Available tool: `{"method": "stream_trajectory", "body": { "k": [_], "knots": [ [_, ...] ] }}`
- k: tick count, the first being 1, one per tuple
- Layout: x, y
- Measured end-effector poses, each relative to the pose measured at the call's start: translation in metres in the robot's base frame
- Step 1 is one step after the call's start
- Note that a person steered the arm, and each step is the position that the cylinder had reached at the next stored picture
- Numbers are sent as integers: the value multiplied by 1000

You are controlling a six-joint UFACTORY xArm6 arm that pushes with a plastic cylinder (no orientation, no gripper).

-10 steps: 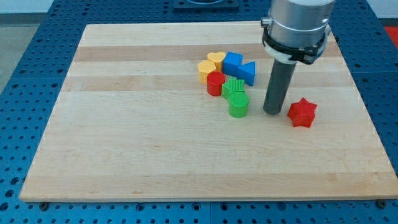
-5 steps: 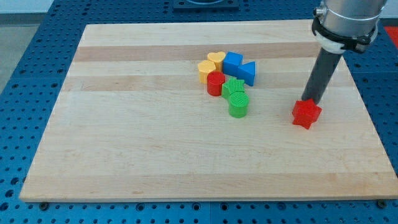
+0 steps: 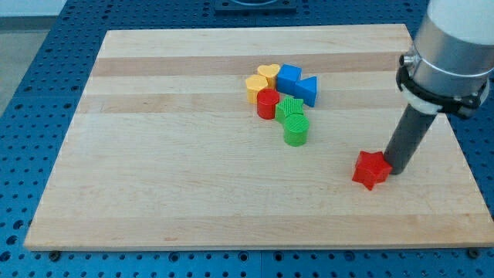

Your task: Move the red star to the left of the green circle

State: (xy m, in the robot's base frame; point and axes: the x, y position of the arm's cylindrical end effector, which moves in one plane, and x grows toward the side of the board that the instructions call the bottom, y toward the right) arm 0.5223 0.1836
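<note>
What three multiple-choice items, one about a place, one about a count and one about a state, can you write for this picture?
1. Where is my tip relative to the red star?
A. at the star's right side
B. far to its left
C. above the blue blocks

2. How many green blocks are on the board?
A. one
B. two
C. four

3. Where is the red star relative to the green circle?
A. touching it
B. apart, toward the view's lower right
C. on top of it

Answers:
1 A: the rod's end stands right against the star's right edge.
2 B: the green circle and one more green block sit together.
3 B: bare wood lies between the star and the circle.
</note>
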Motion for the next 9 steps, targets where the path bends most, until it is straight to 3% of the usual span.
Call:
{"method": "stream_trajectory", "body": {
  "k": [2, 9],
  "knots": [
    [24, -23],
    [17, -141]
  ]
}}
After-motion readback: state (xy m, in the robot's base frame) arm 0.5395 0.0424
